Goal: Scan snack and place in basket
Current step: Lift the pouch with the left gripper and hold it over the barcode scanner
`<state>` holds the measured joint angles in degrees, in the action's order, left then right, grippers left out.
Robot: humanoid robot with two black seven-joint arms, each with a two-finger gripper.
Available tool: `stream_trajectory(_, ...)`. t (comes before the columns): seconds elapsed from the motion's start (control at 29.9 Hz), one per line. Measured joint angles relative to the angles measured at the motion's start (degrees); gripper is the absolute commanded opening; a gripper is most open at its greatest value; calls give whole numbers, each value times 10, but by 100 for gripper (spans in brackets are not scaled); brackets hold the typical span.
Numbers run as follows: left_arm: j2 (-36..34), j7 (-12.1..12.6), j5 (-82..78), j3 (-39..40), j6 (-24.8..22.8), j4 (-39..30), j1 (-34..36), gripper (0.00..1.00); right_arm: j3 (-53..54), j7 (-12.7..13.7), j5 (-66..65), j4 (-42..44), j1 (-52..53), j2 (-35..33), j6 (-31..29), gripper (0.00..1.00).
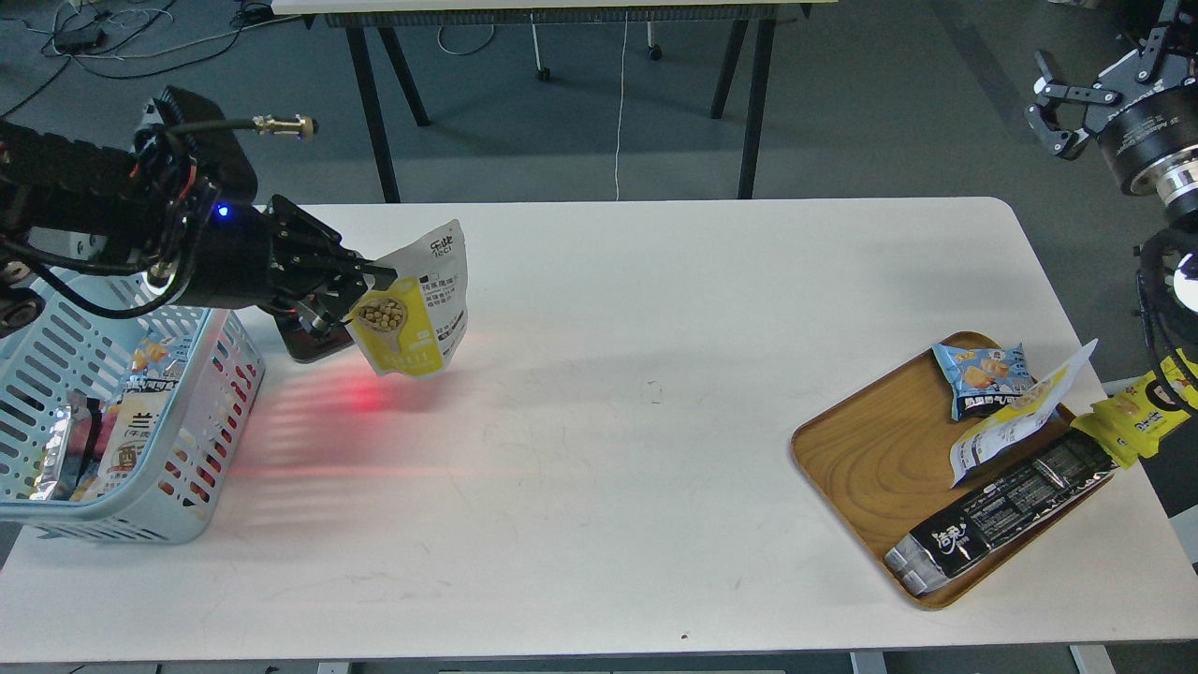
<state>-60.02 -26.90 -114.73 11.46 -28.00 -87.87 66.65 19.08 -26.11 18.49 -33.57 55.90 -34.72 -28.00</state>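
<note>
One snack (414, 309) clamped in left claw (351, 298), lifted off tabletop (655, 449) just right of basket (56, 510), over red scan glow, drop-in left; right claw (1062, 108) apart, idle.

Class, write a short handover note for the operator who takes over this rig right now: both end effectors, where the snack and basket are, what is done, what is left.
Left end effector: shut on the snack, held above the white table, just right of the basket.
Right end effector: open, empty, raised off the table's far right corner.
Basket: at the table's left edge, already holding other packets.
Done: snack picked up; a red glow lies on the table beneath it.
Left: carry it over the basket and release.
</note>
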Motion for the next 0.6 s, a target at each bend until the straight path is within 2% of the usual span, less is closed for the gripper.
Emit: stream_trajectory(0.6,-5,5,-4,-4,0,15,0,0,2,-1,0,3,2,-2,0,99)
